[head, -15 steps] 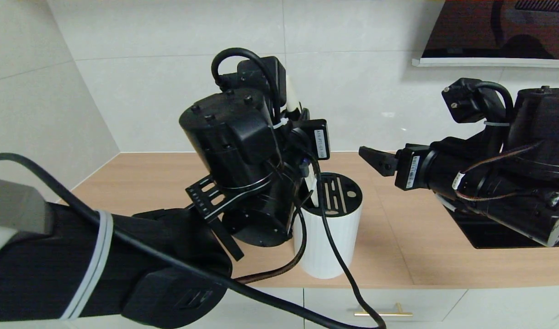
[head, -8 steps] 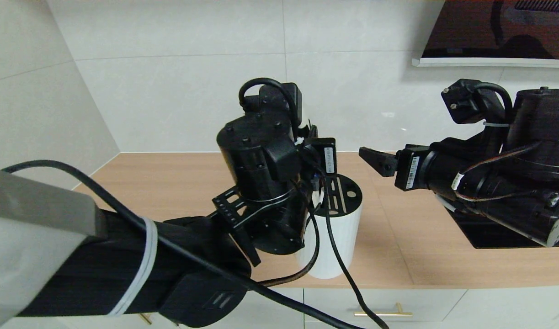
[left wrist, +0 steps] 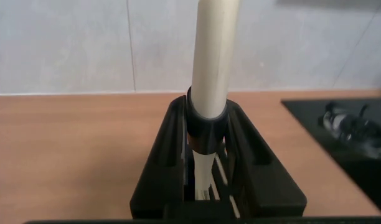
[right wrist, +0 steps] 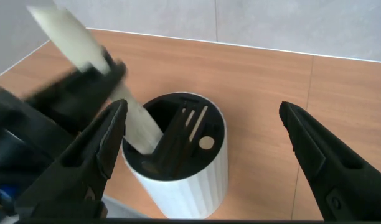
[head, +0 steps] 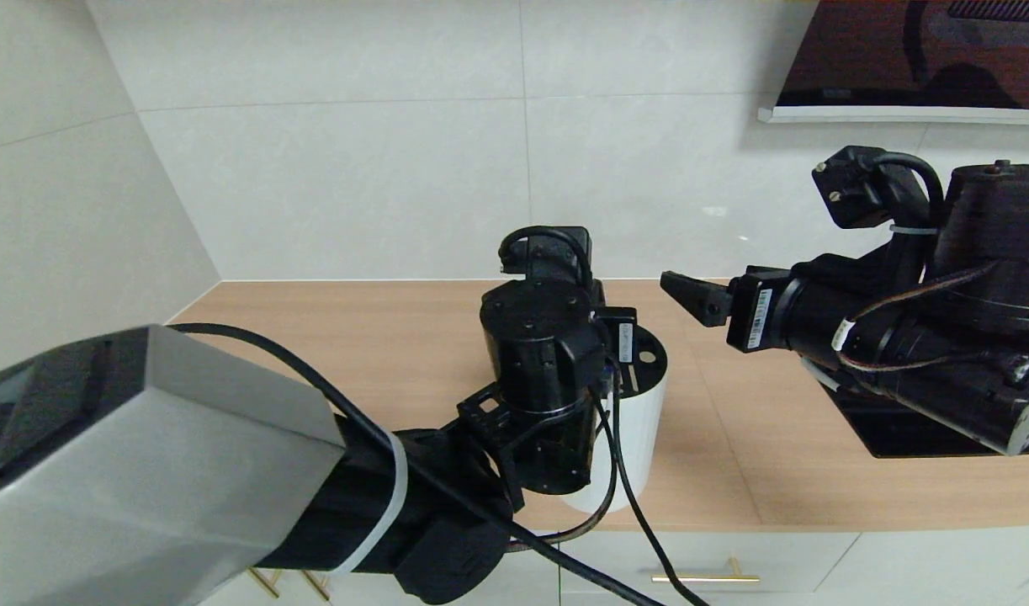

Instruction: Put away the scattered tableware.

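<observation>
A white cylindrical holder with a black slotted top stands near the counter's front edge. My left gripper hangs directly above it, shut on a cream-handled utensil. The utensil's lower end reaches down into a slot of the holder. In the right wrist view the cream-handled utensil slants up out of the holder through the left gripper. My right gripper hovers open to the right of the holder and above it, its fingers wide apart and holding nothing.
The wooden counter ends at a tiled wall behind and on the left. A black hob lies at the right, under my right arm. A dark hood hangs at the upper right. Drawers with a brass handle sit below the counter.
My left arm has dropped and shifted right, onto the holder, sinking the utensil deeper into the slot. The right arm has stayed still.
</observation>
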Controlling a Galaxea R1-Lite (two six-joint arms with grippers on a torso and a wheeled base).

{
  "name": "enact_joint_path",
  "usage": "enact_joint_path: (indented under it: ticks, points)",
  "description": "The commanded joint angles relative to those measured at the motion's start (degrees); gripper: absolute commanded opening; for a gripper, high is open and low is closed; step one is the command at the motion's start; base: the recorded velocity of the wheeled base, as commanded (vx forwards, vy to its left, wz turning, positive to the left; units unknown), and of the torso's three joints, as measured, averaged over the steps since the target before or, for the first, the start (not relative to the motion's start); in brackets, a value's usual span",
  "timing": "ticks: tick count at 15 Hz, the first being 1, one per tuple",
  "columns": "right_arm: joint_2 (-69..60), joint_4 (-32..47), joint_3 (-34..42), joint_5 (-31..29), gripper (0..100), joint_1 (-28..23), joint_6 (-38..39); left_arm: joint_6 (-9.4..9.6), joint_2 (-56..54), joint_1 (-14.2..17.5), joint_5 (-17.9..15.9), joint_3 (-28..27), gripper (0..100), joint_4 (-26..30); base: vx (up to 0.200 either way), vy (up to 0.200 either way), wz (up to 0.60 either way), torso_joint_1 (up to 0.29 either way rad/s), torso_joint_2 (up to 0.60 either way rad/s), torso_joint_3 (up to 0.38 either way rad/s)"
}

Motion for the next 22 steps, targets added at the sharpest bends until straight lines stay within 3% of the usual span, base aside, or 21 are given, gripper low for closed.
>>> enact_joint_path:
  ticks: [1, 11, 12, 22]
  points:
    - [0.1, 0.0, 0.0, 0.0, 100, 0.0, 0.0, -0.01, 1.7, 0.0, 0.0, 0.1, 0, 0.0, 0.0, 0.0, 0.0, 0.0, 0.0, 0.0]
    - [0.2, 0.0, 0.0, 0.0, 100, 0.0, 0.0, -0.01, 4.3, 0.0, 0.3, 0.5, 0, 0.1, 0.0, 0.0, 0.0, 0.0, 0.0, 0.0]
    - [0.2, 0.0, 0.0, 0.0, 100, 0.0, 0.0, -0.01, 4.3, 0.0, 0.3, 0.5, 100, 0.1, 0.0, 0.0, 0.0, 0.0, 0.0, 0.0]
    - [0.0, 0.0, 0.3, 0.0, 100, 0.0, -0.1, 0.08, -2.5, 0.0, -0.6, 5.4, 100, -1.7, 0.0, 0.0, 0.0, 0.0, 0.0, 0.0]
